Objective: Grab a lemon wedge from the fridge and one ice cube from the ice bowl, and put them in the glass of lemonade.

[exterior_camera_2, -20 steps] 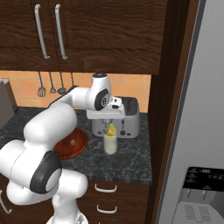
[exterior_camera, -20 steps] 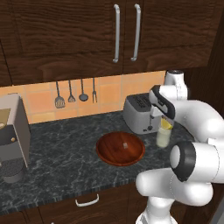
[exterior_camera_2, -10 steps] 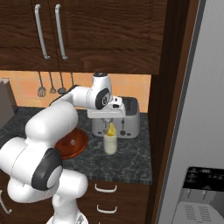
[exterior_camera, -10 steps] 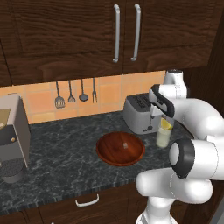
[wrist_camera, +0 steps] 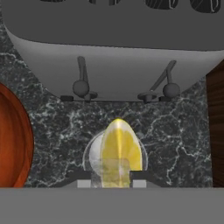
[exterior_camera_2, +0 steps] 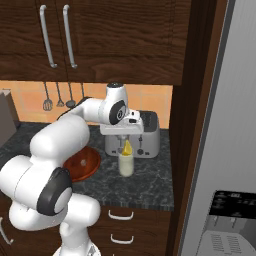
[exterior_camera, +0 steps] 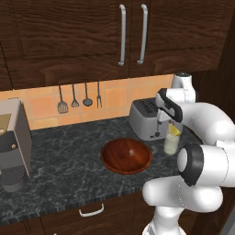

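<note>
You see the glass (exterior_camera: 171, 144) upright on the dark counter before the toaster, pale liquid inside, the lemon wedge (exterior_camera: 173, 130) perched at its rim, cut flesh up. Beside it sits the red-brown bowl (exterior_camera: 126, 156), one pale ice cube (exterior_camera: 131, 153) near its centre. The grey fridge (exterior_camera_2: 225, 150) stands right.

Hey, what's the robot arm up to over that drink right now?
Tool directly above glass of lemonade; open or shut unclear. Lemon wedge at glass mouth. Ice cube in ice bowl. Toaster close behind.
</note>
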Motion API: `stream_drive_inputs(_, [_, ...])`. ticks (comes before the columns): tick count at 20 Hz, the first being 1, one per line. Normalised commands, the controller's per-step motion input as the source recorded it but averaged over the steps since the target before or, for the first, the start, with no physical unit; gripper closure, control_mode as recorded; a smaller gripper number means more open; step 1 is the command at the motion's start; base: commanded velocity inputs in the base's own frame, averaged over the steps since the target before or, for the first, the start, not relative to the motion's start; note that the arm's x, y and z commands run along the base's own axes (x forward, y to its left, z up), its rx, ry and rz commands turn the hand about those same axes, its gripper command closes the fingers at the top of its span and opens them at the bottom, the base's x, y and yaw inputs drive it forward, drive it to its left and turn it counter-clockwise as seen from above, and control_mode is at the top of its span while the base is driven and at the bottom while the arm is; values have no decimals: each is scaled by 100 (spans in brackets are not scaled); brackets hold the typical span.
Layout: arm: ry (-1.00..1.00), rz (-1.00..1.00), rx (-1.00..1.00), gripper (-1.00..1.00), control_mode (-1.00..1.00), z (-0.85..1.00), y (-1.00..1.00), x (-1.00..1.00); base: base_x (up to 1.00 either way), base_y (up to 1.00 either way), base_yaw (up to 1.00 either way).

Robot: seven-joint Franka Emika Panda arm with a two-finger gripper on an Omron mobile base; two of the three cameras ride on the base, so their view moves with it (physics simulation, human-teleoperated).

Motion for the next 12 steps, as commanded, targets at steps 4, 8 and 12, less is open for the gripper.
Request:
stream_drive_inputs(4, [0, 0, 0, -100, -100, 0, 0, 0, 0, 0, 0])
stream_drive_inputs(8, [0, 0, 0, -100, -100, 0, 0, 0, 0, 0, 0])
stream_drive_inputs(12, [0, 0, 0, -100, -100, 0, 0, 0, 0, 0, 0])
